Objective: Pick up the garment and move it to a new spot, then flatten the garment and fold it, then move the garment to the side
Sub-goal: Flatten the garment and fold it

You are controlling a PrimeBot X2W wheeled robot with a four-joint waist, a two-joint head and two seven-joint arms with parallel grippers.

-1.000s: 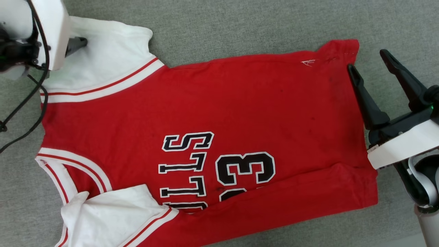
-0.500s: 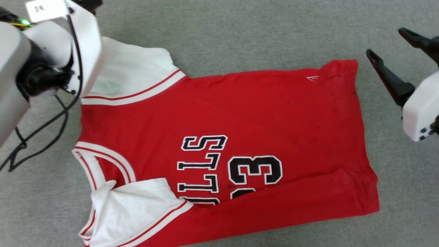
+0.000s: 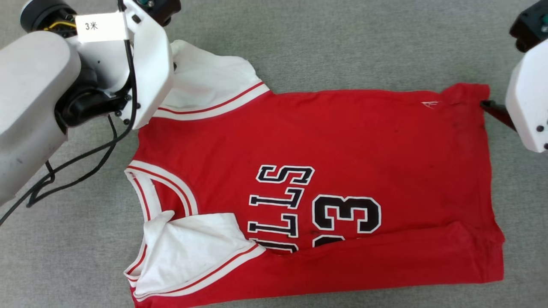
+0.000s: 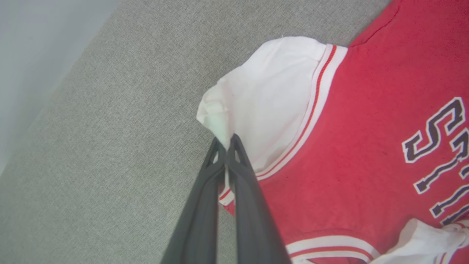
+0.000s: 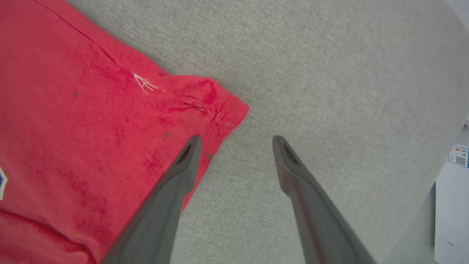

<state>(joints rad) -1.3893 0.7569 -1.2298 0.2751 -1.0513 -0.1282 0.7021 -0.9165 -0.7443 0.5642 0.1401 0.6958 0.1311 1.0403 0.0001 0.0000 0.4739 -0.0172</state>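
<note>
Red jersey (image 3: 342, 141) lies spread, print up, on the grey fabric surface (image 3: 342, 38). Left gripper (image 4: 227, 141) is clamped on the white sleeve (image 4: 271, 99) edge. Right gripper (image 5: 236, 141) is wide, straddling the hem corner. Risk: the thin pinch slips, or a one-sided pull bunches the cloth.

I see my right gripper (image 5: 236, 141) with its two dark fingers spread wide. One fingertip (image 5: 191, 145) sits over the edge of the red garment (image 5: 91, 128), just short of its corner; I can't tell whether it touches the cloth. The other finger is over the bare grey counter (image 5: 329, 73), beside the garment. Near that corner I see a small white stitched mark (image 5: 144, 83) and a puckered seam. At the view's right edge sits a white object with a printed label (image 5: 458, 157).
</note>
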